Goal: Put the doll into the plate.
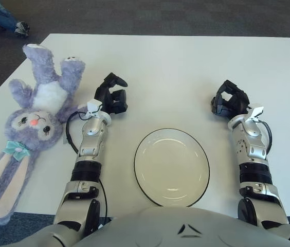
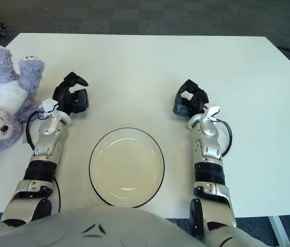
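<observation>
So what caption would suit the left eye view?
Both hands, left and right, hover empty over the table; the doll lies left of the empty plate.

white table (image 1: 186, 67) | on it: doll (image 1: 32, 123); plate (image 1: 171, 165)

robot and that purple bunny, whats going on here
Nothing is held yet. The purple bunny doll lies on its back at the table's left edge. The plate sits empty between the arms. The left hand hovers beside the doll, and the right hand hovers to the plate's right, both empty.
</observation>
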Motion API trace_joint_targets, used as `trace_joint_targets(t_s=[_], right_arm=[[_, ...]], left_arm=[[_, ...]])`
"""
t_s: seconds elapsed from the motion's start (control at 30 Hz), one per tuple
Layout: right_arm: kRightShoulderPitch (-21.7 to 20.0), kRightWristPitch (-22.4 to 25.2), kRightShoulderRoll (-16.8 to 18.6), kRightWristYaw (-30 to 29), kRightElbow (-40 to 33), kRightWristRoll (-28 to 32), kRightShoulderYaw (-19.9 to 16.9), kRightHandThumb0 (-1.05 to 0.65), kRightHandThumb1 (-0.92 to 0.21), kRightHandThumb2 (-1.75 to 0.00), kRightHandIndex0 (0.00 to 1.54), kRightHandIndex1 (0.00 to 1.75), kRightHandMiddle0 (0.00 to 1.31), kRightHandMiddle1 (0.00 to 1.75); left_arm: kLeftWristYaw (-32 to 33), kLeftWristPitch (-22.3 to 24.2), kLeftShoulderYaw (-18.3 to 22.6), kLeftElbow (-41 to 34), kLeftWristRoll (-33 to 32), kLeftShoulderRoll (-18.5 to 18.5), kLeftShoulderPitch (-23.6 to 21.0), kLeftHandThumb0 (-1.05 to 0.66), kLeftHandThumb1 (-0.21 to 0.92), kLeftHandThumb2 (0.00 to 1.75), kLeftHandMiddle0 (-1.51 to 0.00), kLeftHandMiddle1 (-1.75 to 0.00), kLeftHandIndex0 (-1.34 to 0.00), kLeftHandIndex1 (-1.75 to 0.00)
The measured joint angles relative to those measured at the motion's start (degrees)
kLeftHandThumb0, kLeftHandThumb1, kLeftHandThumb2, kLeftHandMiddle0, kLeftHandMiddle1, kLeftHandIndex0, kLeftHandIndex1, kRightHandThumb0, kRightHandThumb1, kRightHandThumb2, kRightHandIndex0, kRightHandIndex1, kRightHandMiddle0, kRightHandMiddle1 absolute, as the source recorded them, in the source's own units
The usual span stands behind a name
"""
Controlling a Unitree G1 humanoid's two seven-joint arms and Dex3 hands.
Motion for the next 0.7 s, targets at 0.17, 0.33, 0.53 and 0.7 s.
trace_joint_targets(t_s=[0.17,0.33,0.53,0.7], right_arm=[[0.0,0.03,-0.06,0.04,0.0,0.01,-0.01,-0.51,-0.24,-1.42,1.33,1.75,0.68,1.75],[0.0,0.03,-0.18,0.52,0.07,0.05,-0.02,-0.51,-0.24,-1.42,1.33,1.75,0.68,1.75],[-0.04,-0.02,-0.4,1.13,0.29,0.19,-0.06,-0.51,-0.24,-1.42,1.33,1.75,0.68,1.75],[-0.23,-0.25,-0.49,1.54,0.72,0.29,-0.13,-0.51,-0.24,-1.42,1.33,1.75,0.68,1.75]], left_arm=[[0.0,0.1,0.0,-0.04,-0.05,-0.05,0.01,-0.43,0.46,1.13,-1.2,-1.75,-0.5,-1.75],[0.0,0.11,0.01,-0.03,-0.05,-0.06,0.01,-0.43,0.47,1.13,-1.2,-1.75,-0.49,-1.75],[0.0,0.11,0.01,-0.01,-0.05,-0.06,0.01,-0.43,0.47,1.13,-1.2,-1.75,-0.49,-1.75],[0.0,0.11,0.03,0.08,-0.05,-0.06,0.0,-0.43,0.46,1.14,-1.2,-1.75,-0.5,-1.75]])
